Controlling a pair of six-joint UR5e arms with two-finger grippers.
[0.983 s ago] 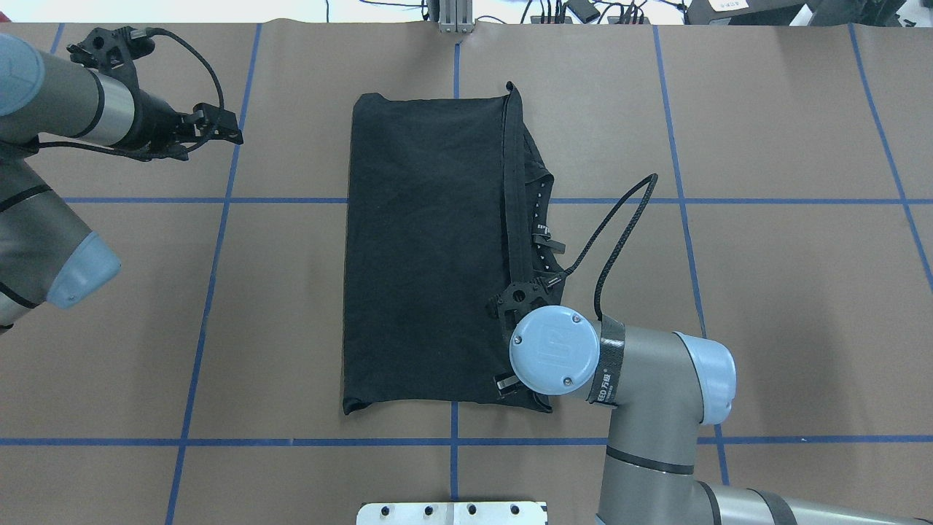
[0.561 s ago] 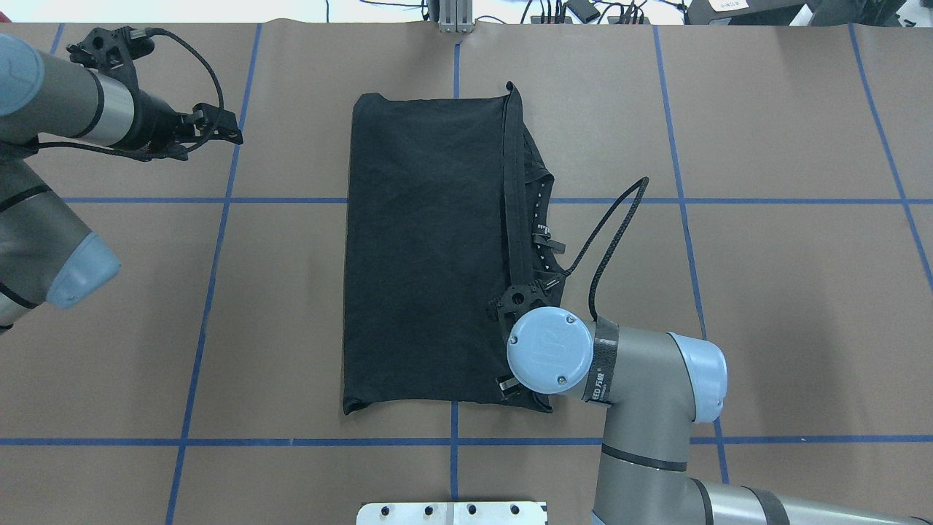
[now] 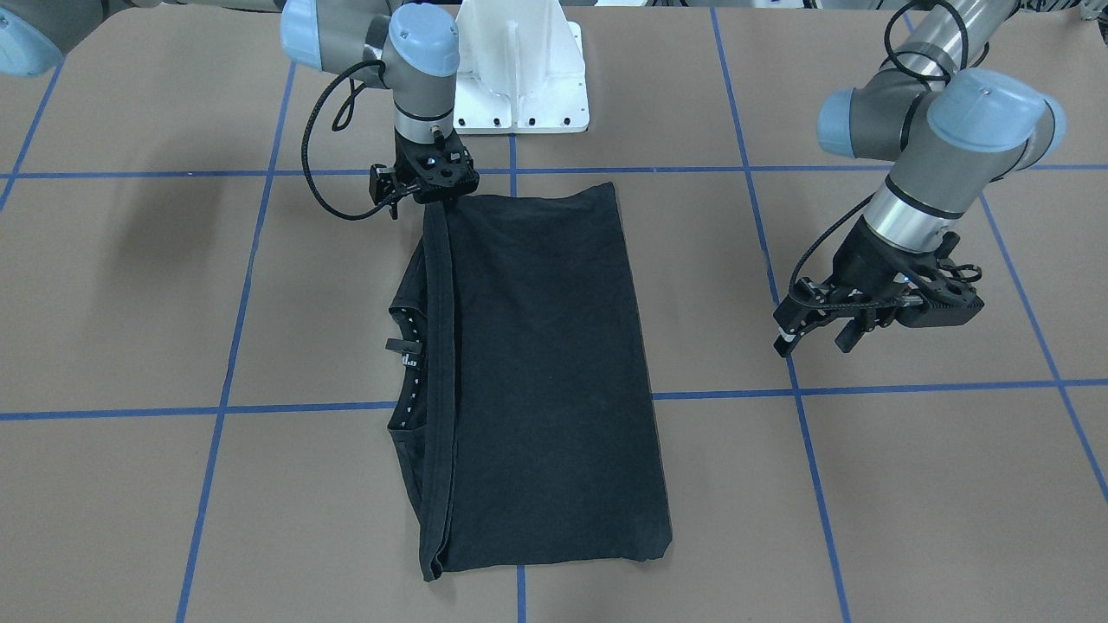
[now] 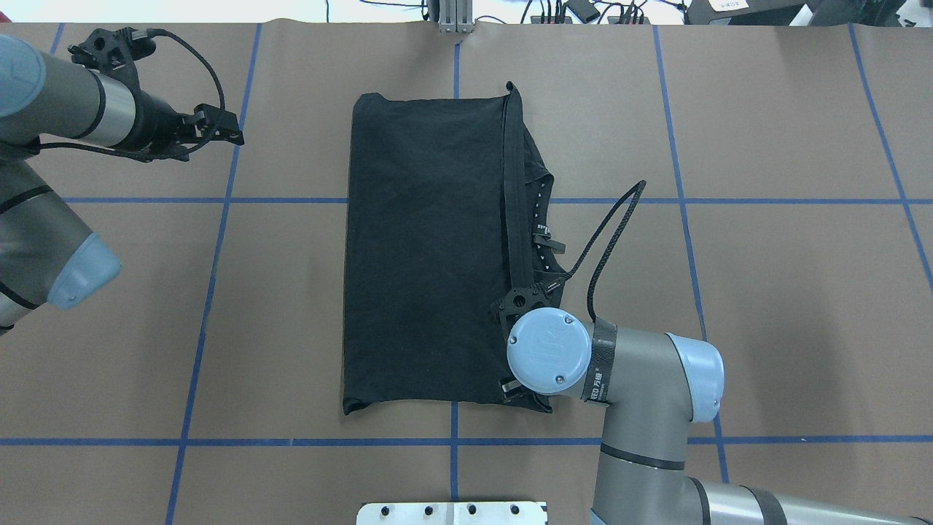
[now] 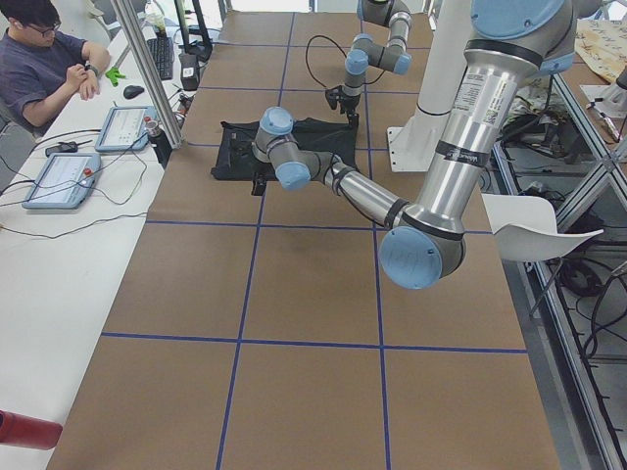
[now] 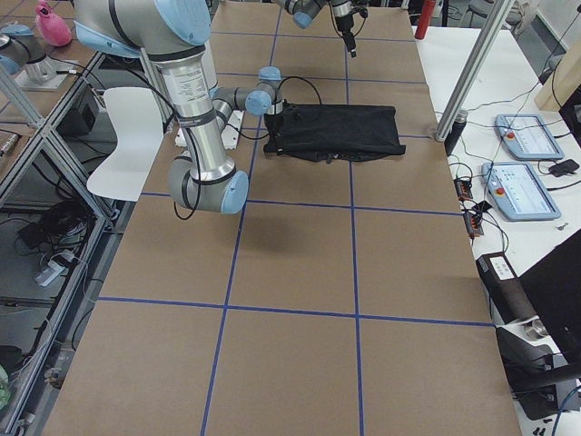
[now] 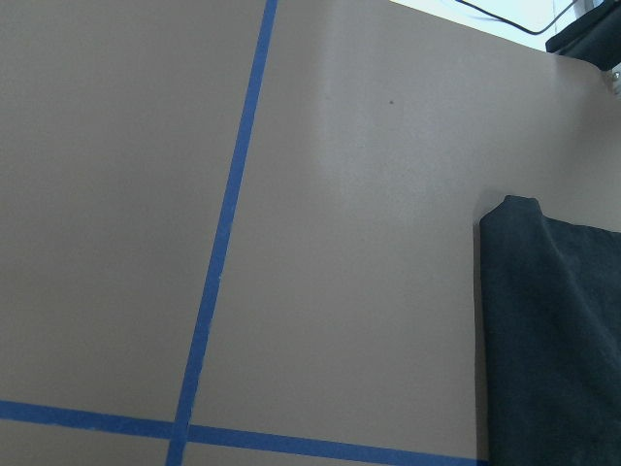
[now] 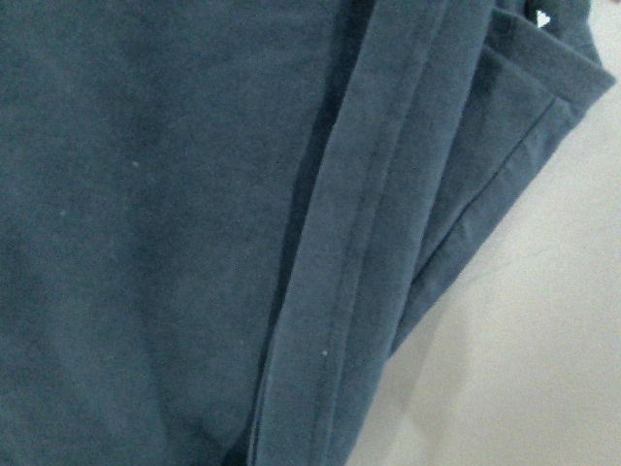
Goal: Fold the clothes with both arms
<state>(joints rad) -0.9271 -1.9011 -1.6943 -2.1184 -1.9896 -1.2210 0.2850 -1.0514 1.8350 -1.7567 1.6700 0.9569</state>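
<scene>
While left pincer (image 3: 812, 339) hovers spread, empty, right pincer (image 3: 437, 195) sits at T-shirt (image 3: 545, 363) corner; its opening indiscernible.

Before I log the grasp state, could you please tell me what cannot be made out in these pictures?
- T-shirt: the underside and inner layers are hidden by the fold in every view.
- neck label: too small to read.
- right pincer: its opening is indiscernible.
</scene>
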